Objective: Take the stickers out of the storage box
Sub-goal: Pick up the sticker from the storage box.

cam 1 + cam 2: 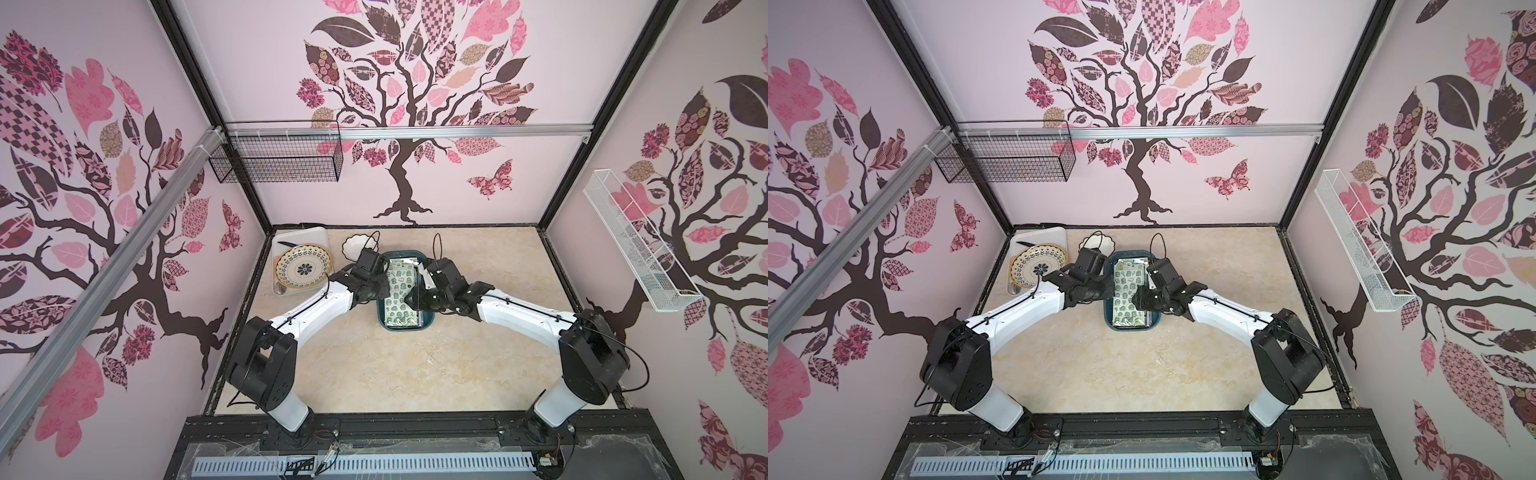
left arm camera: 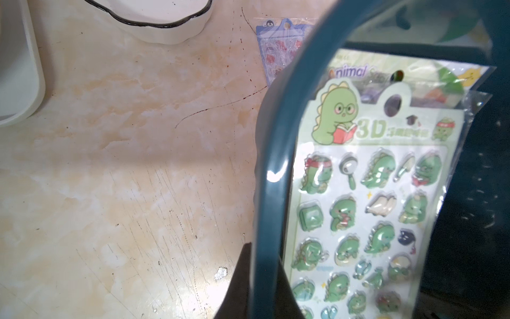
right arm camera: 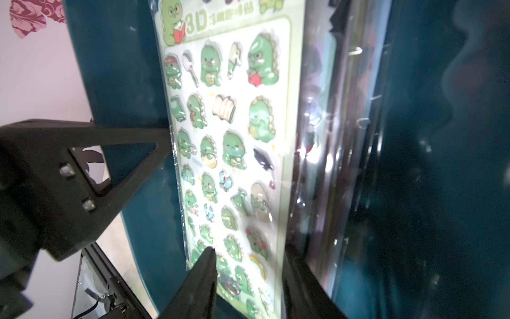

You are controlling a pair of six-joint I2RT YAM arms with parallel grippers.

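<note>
While my left gripper point(image 2: 265, 262) is clamping shut over the left long rim of the storage box point(image 1: 405, 329), one finger outside the wall and one inside, my right gripper point(image 3: 190, 190) is reaching in from the opposite side with its jaws standing apart. One of its fingertips point(image 3: 168, 129) is meeting the long edge of the top sheet of the stickers point(image 3: 234, 124), close against the box wall. The other is resting on that sheet's face near a corner, so nothing is being pinched. The stickers are lying stacked inside the box, a green dinosaur sheet uppermost, with more glossy sleeves showing beside it. In both top views the box is sitting in the middle of the table point(image 1: 374, 374), between my two wrists. A blue sheet point(image 2: 278, 47) is lying on the table just outside the box, near the white scalloped bowl point(image 2: 165, 30). The white tray point(image 1: 322, 237) with its patterned plate point(image 1: 303, 266) is crowding the far left corner, while bare tabletop is stretching wide toward me and on my right.
</note>
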